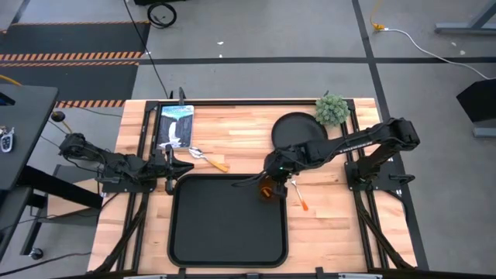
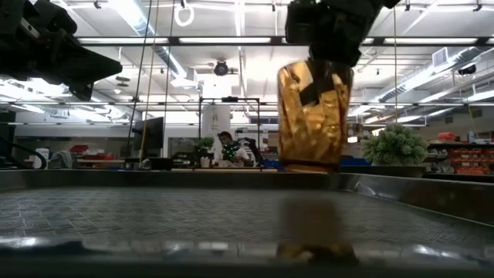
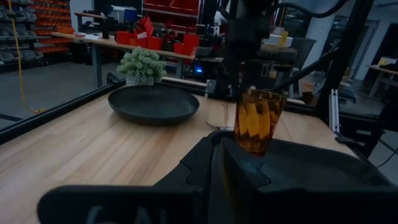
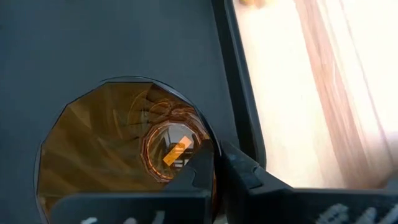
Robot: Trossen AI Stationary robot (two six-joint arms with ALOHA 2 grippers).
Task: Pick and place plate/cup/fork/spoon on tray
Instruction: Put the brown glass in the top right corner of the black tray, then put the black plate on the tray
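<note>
The amber cup [image 1: 268, 191] hangs over the black tray's [image 1: 172, 225] far right corner, with my right gripper [image 4: 217, 155] shut on its rim. In the low view the cup [image 2: 312, 116] stands upright, a little above the tray floor [image 2: 154, 208]. The round black plate [image 1: 298, 130] rests flat on the table beyond the tray. The fork [image 1: 299, 195] lies on the wood just right of the tray. The spoon [image 1: 205, 157] lies by the tray's far left corner. My left gripper [image 1: 177, 167] waits shut at the table's left, level. My right gripper holds the cup by its rim [image 4: 211, 146], one finger [image 4: 196, 171] inside the cup and the other [image 4: 245, 174] outside the wall. The fingers come from above, slanting down. The cup hangs upright below them, its base [image 2: 309, 164] just clear of the tray.
A small green plant [image 1: 332, 110] stands at the far right beside the plate. A picture card [image 1: 176, 124] lies at the far left. Black frame rails run along both table sides. Most of the tray floor is bare.
</note>
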